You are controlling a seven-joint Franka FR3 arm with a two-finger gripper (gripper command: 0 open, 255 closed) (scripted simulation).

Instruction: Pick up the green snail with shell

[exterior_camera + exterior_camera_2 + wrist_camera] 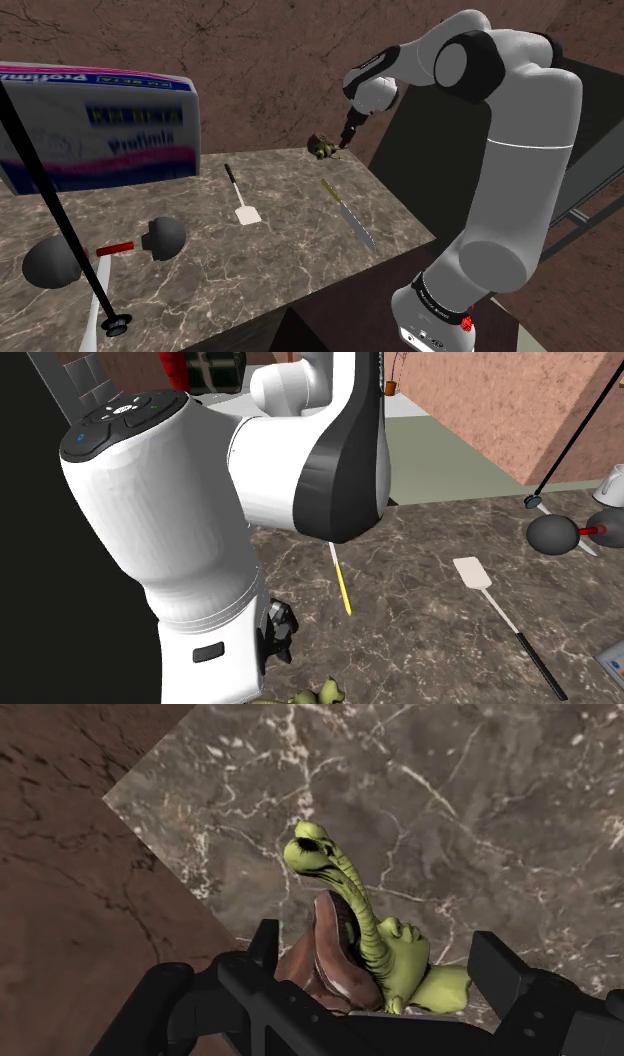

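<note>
The green snail (pixel 385 949) has a long green neck and a brown shell (pixel 320 964). It sits between my black fingers, and my gripper (pixel 380 959) is open: neither finger grips the snail yet. In the shoulder view the snail (pixel 322 147) lies by my gripper (pixel 340 143) on the marble table, near its far edge (pixel 270 152). In the second exterior view the snail (pixel 318 697) peeks in under my gripper (pixel 280 632).
On the table lie a white spatula (pixel 240 195) and a yellow-handled knife (pixel 348 214). Two dark round objects (pixel 165 237) and a large box (pixel 100 130) stand at the shoulder view's left. A thin black pole (pixel 60 215) crosses there. Brown floor (pixel 80 904) lies past the table's corner.
</note>
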